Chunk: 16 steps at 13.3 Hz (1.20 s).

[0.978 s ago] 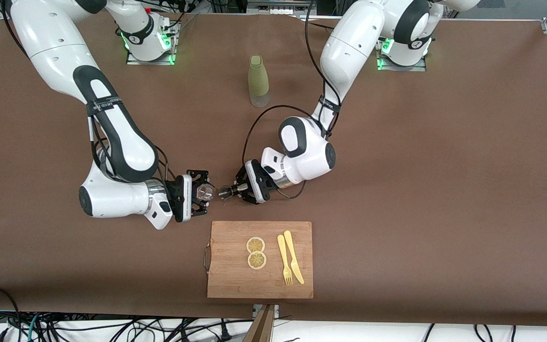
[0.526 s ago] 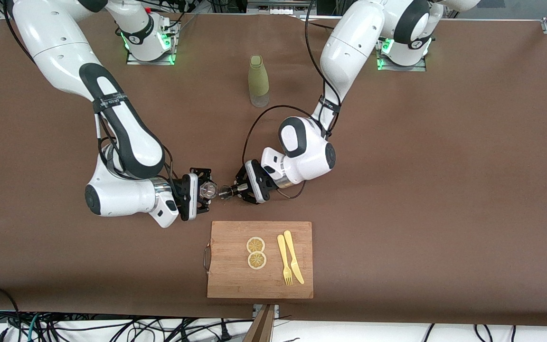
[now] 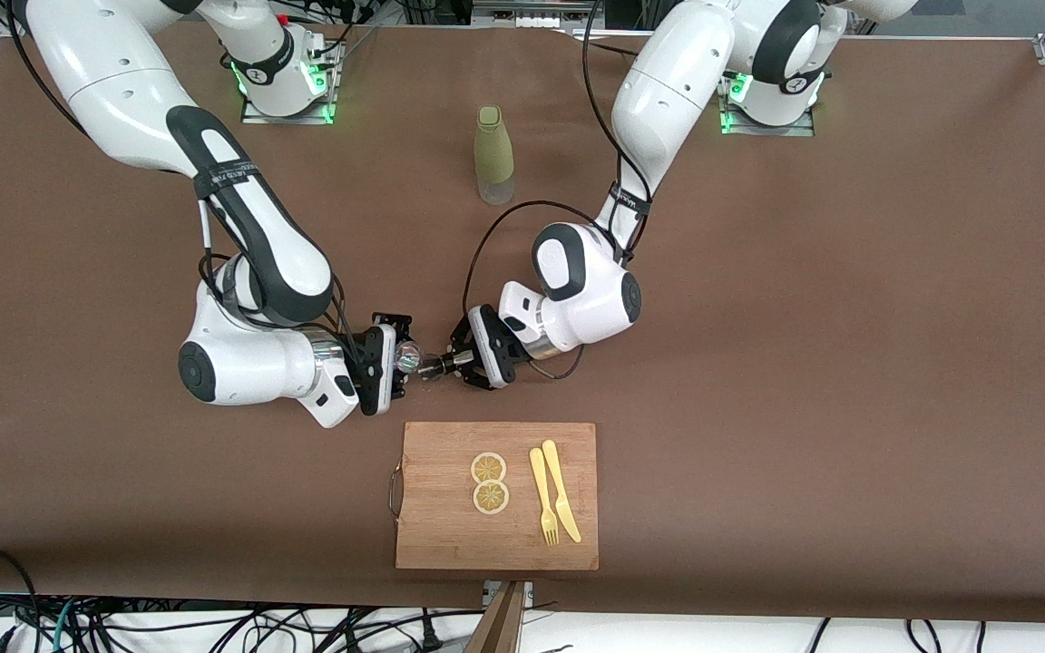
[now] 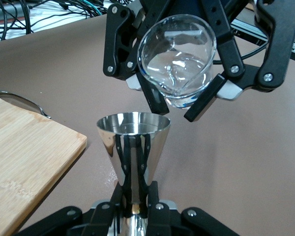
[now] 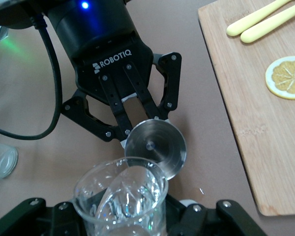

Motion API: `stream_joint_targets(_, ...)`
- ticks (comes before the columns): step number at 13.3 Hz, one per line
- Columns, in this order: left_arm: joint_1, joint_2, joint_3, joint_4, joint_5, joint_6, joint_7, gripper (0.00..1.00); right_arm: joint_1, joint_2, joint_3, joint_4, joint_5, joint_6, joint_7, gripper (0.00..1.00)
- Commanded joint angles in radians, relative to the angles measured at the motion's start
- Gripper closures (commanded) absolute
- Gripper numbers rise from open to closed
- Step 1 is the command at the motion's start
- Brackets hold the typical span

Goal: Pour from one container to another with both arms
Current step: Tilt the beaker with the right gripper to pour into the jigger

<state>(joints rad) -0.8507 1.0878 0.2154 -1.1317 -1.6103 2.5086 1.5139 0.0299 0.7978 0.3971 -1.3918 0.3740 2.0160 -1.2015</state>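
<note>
Above the table, ROBOTIQ-marked left claw point(image 5: 137, 110) clamps steel jigger point(image 4: 133, 142); right claw point(image 4: 187, 73) grips tipped glass point(image 4: 177, 61).

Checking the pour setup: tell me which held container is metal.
The steel jigger in the left end effector; the right end effector holds a clear glass cup.

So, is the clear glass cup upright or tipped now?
Tipped. The clear glass cup in the right hand leans its rim toward the steel cone-shaped jigger, held upright by the left hand.

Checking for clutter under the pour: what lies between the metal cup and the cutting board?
Only bare brown table lies between the metal cup and the cutting board, as the front view shows.
</note>
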Motion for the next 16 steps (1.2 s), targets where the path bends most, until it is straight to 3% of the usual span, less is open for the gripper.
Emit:
stream_joint_targets(1,-0.002,0.009,0.012,0.017,-0.072,-0.01,0.107,1.0,-0.004,-0.019,0.008,-0.009,-0.033,-0.003,0.037,0.7)
stream_joint_targets(3,-0.002,0.007,0.012,-0.002,-0.131,-0.03,0.192,1.0,0.001,-0.019,0.008,-0.009,-0.046,-0.002,0.051,0.7)
stream_joint_targets(16,0.005,-0.059,0.004,-0.109,-0.143,-0.045,0.298,1.0,0.041,-0.019,0.006,0.027,-0.149,0.0,0.14,0.73)
